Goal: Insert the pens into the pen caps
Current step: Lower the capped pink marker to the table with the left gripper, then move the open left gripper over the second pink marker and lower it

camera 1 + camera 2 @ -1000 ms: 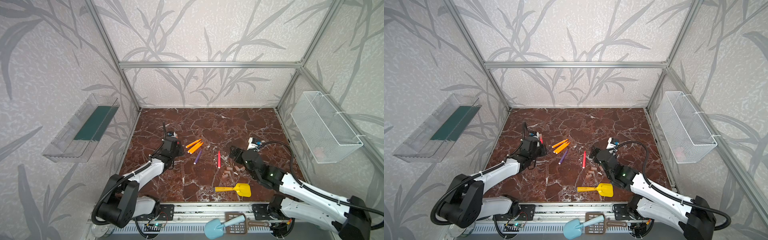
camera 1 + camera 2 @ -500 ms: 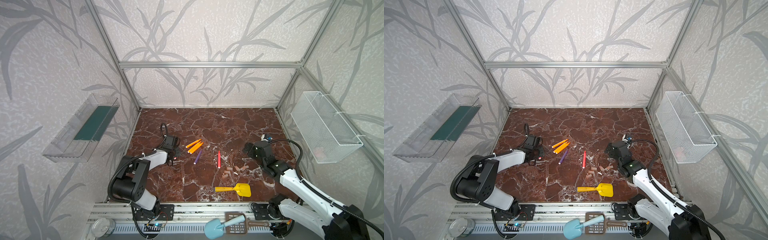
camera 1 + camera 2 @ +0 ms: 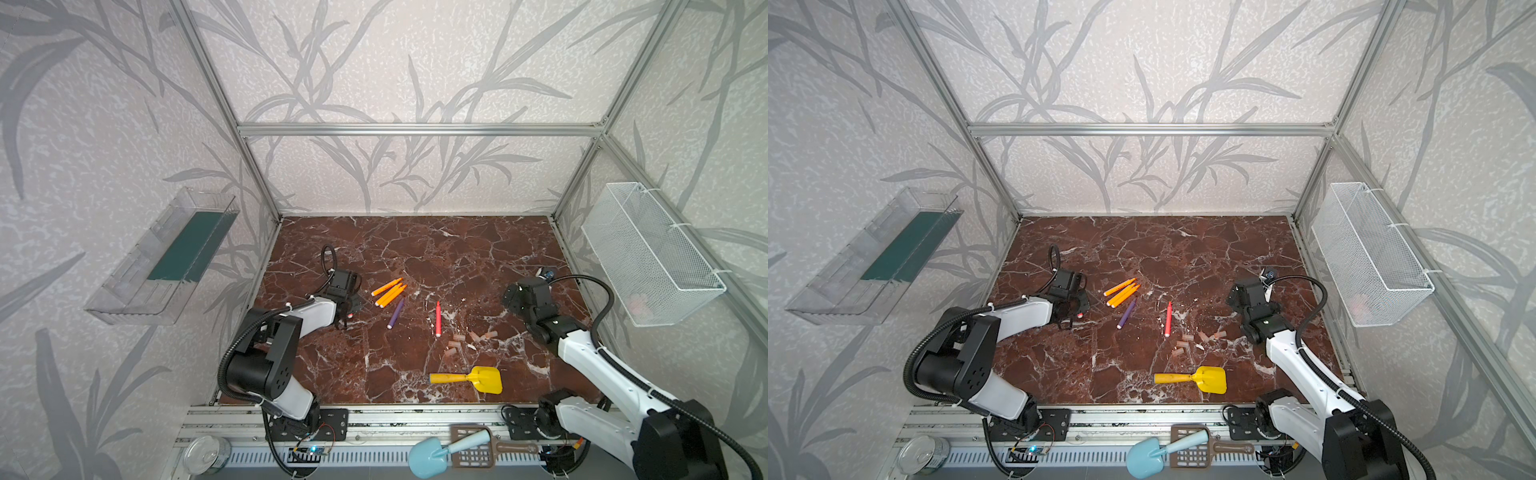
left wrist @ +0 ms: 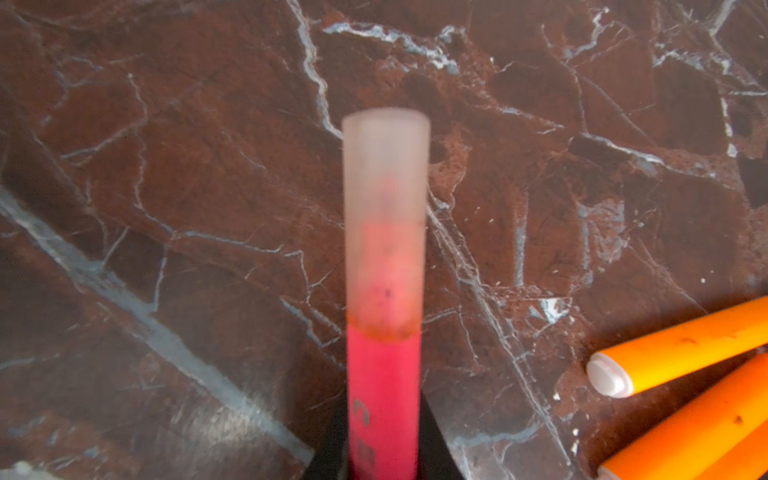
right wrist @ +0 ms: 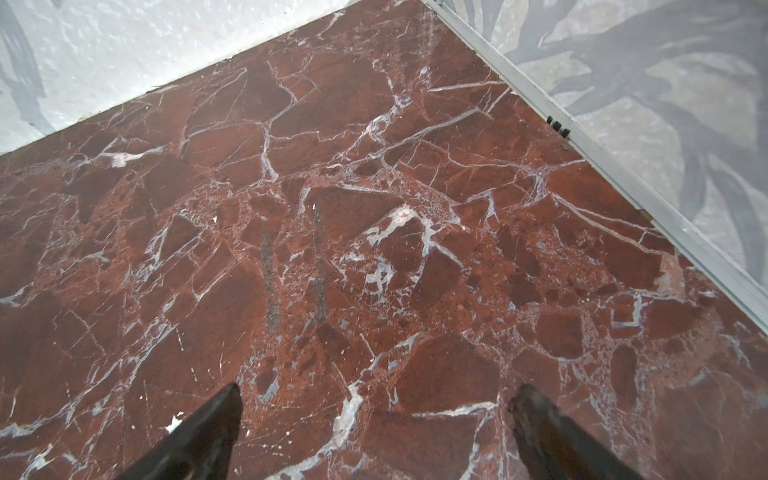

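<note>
Left hand [image 4: 383,457] clamped on pink pen [image 4: 382,386], axis straight ahead, cap [image 4: 385,199] at far end, right hand [image 5: 379,390] wide open, empty

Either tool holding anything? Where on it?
Left tool grips the pink marker pen by its barrel, at the end away from its translucent cap; right tool open, empty.

I'm working in a robotics lab cell — an aluminium frame [image 3: 415,129] boxes in leaf-patterned wall panels [image 3: 415,62], a left arm [image 3: 319,312] and right arm [image 3: 582,353] sit mounted on a rail [image 3: 415,415] fronting the marble-look desk [image 3: 457,257], and a wire basket [image 3: 648,257] and clear tray [image 3: 166,257] hang on the walls.
</note>
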`<act>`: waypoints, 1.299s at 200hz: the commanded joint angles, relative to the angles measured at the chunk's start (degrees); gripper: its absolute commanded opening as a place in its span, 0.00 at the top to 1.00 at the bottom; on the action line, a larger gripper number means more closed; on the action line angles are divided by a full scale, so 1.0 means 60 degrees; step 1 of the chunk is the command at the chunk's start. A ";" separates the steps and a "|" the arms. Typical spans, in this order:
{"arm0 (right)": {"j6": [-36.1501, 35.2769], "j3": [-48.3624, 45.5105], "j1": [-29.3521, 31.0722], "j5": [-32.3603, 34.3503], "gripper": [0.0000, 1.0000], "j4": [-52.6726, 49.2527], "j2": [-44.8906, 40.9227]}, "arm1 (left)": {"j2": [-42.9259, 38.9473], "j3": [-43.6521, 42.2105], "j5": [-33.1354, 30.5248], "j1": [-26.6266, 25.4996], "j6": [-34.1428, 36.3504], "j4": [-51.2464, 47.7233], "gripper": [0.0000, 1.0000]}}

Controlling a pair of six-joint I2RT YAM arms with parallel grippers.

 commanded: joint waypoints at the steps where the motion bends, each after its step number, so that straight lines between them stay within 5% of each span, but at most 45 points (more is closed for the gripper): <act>1: -0.0188 -0.0103 -0.0047 0.0349 0.00 0.0334 0.0288 | -0.0219 0.0090 -0.0251 0.0070 -0.0154 -0.0544 0.74; 77: -0.0158 -0.0357 -0.0061 0.0197 0.01 0.0416 -0.0049 | -0.0676 0.0322 -0.0379 0.0079 -0.0059 -0.0924 0.66; 139: -0.0200 -0.0509 -0.0061 0.0012 0.01 0.0707 -0.0066 | -0.3332 -0.0239 0.0842 -0.0127 0.0919 -0.0884 0.61; 190: -0.0232 -0.0535 -0.0058 -0.0098 0.01 0.0787 -0.0071 | -0.3898 -0.0056 0.0387 -0.2573 0.1167 -0.1427 0.59; 260: -0.0240 -0.0814 -0.0061 -0.0150 0.01 0.0949 -0.0438 | -0.1319 0.0976 0.0791 -0.5464 0.0108 0.0160 0.59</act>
